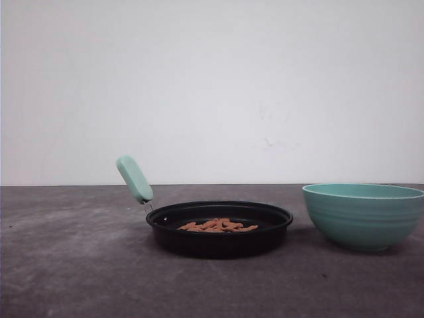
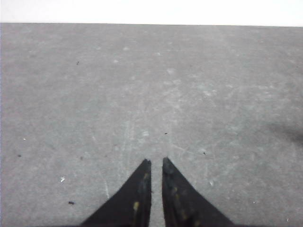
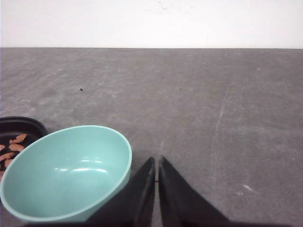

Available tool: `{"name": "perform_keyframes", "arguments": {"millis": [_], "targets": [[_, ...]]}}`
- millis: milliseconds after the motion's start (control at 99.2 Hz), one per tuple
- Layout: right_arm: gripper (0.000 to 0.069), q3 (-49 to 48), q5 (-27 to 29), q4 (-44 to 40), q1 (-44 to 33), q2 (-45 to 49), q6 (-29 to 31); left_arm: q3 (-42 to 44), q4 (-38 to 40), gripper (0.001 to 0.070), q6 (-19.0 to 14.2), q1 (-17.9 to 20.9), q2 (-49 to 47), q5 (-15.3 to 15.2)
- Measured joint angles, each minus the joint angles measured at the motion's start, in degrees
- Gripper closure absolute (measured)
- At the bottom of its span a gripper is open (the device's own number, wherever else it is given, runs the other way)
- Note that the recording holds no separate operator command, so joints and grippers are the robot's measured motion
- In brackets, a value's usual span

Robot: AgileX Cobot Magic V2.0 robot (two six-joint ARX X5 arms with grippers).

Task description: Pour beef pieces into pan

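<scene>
There is one pan, one bowl and one little heap of beef pieces (too many small strips lying over each other to count them well).

The pan is black, round and shallow. It sits flat on the gray table, near the middle of the front view. Its mint-green handle sticks up and out to the left on a thin metal stem. The beef pieces are inside the pan, spread low on its floor. They are orange-brown and thin and curved.

The bowl is teal with a smooth side. It stands upright on the table, to the right of the pan, near it but not touching. From the right wrist view the inside of the bowl is bare and shiny, with nothing in it. A bit of the pan with a few beef strips peeks out behind the bowl.

The left gripper has its two black fingers almost together, with just a thin gap, and holds nothing. It is above bare table.

The right gripper is the same, fingers nearly touching and nothing between them. It is just beside the bowl.
</scene>
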Motion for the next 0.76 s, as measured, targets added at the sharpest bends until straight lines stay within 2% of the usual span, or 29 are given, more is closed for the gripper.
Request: {"name": "perform_keyframes", "arguments": {"millis": [756], "targets": [[0.0680,0.00,0.00,0.00,0.00,0.00,0.00,0.00,0.02,0.0695,0.81,0.00,0.00,0.11]]}}
